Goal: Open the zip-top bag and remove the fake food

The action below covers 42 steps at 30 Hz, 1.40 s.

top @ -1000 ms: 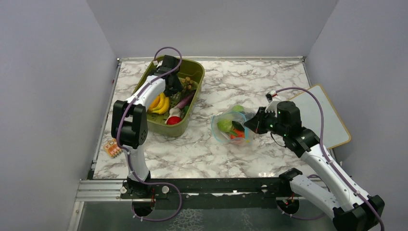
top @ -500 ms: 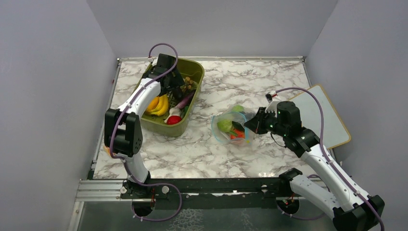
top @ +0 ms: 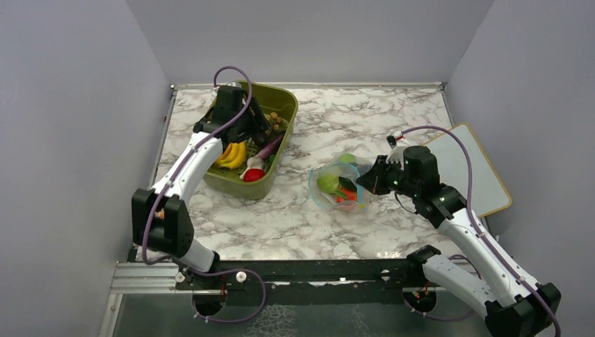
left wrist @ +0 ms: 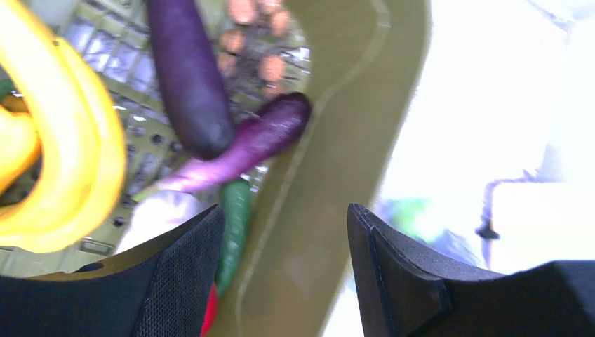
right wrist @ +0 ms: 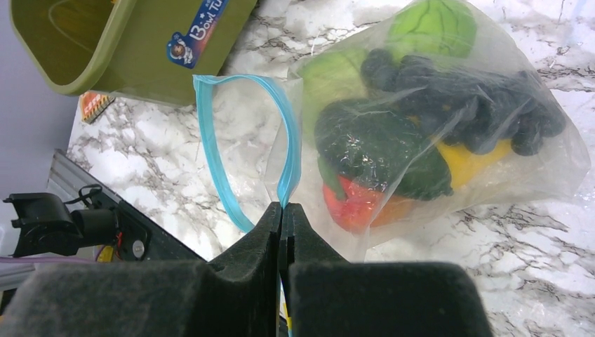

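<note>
right fingers point(right wrist: 270, 219) are shut on the blue rim of the zip-top bag point(right wrist: 533, 151); bag is laid on the table point(right wrist: 491, 242), fake food point(right wrist: 379, 144) inside; left fingers point(left wrist: 396, 281) are held apart, empty, over the green bin point(left wrist: 344, 140)

1. The table point(top: 393, 119) is white marble with grey veining.
2. The bin point(top: 286, 105) is olive green, with a blue sticker point(right wrist: 203, 29) on its outer wall.
3. Inside the bin are a yellow banana bunch point(top: 233, 153), a dark purple eggplant point(left wrist: 189, 77) and a red piece point(top: 253, 175).
4. Right of the bin, the zip-top bag point(right wrist: 554, 165) is clear with a light blue zipper strip point(right wrist: 231, 79). Its fake food point(right wrist: 429, 27) shows light green, dark green, red-orange and yellow.
</note>
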Each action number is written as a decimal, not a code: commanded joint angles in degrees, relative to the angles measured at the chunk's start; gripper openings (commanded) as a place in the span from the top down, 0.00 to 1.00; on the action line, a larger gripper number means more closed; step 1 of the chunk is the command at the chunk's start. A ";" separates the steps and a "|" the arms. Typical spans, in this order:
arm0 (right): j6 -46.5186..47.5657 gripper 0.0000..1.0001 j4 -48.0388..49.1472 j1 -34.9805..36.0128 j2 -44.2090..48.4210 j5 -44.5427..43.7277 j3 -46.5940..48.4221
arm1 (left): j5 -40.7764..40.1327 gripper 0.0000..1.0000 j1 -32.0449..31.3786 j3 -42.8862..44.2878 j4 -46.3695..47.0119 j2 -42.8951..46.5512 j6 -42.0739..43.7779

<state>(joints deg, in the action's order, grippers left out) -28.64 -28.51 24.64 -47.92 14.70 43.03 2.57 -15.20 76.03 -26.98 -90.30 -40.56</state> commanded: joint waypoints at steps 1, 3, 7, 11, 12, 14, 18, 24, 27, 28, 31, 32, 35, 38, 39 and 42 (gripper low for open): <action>0.70 0.99 0.11 -0.12 -0.09 1.39 1.81 | 10.68 0.33 -2.59 -3.54 4.52 10.61 0.98; 0.62 0.99 0.58 -0.12 -0.05 1.96 1.62 | 12.70 0.33 -5.73 -5.65 5.03 14.15 1.10; 0.13 0.99 1.50 -0.12 -0.43 3.40 1.53 | 15.51 0.32 -13.23 -9.53 6.23 18.89 2.39; -0.01 0.99 2.03 -0.12 -0.86 4.40 1.49 | 16.67 0.32 -22.07 -14.48 9.18 20.10 -0.10; 0.06 0.99 2.05 -0.12 -0.94 4.45 1.61 | 16.25 0.32 -24.15 -15.83 11.35 20.28 -1.11; 0.43 0.99 1.97 -0.12 -1.06 4.60 1.69 | 14.97 0.32 -27.48 -18.36 14.88 20.10 -3.52; 1.40 0.98 1.59 -0.12 -1.12 5.43 2.10 | 13.70 0.35 -31.02 -20.43 19.70 16.50 -8.37; 2.93 0.98 0.41 -0.14 -1.08 6.80 2.26 | 8.45 0.33 -33.67 -22.81 27.82 12.09 -21.36; 3.24 0.98 0.15 -0.14 -1.16 7.41 2.12 | 3.84 0.27 -33.77 -26.52 32.85 13.22 -28.04; 3.42 0.98 -0.02 -0.12 -1.25 7.70 2.07 | 2.51 0.26 -33.65 -27.71 34.43 14.09 -29.37; 4.21 0.98 -0.69 -0.12 -1.49 8.14 1.98 | -2.55 0.19 -33.71 -28.32 34.89 16.93 -31.10; 4.40 0.98 -0.81 -0.12 -1.56 8.10 1.90 | -4.15 0.17 -33.75 -28.33 34.06 17.71 -32.28; 4.41 0.98 -0.49 -0.12 -1.72 8.34 1.52 | -9.72 0.14 -33.71 -29.24 31.30 19.15 -39.80; 4.12 0.98 0.00 -0.12 -1.85 9.02 1.29 | -12.86 0.13 -33.61 -28.86 31.73 18.37 -45.77; 4.19 0.98 0.03 -0.12 -1.93 9.17 1.42 | -13.16 0.13 -33.70 -28.04 31.70 17.68 -46.97; 4.91 0.98 0.04 -0.12 -1.95 9.66 1.54 | -13.44 0.13 -33.71 -24.82 30.31 15.36 -47.97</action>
<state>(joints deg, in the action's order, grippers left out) -25.15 -28.93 24.64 -49.89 22.20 43.05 -6.22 -48.82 47.35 3.79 -72.60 -81.82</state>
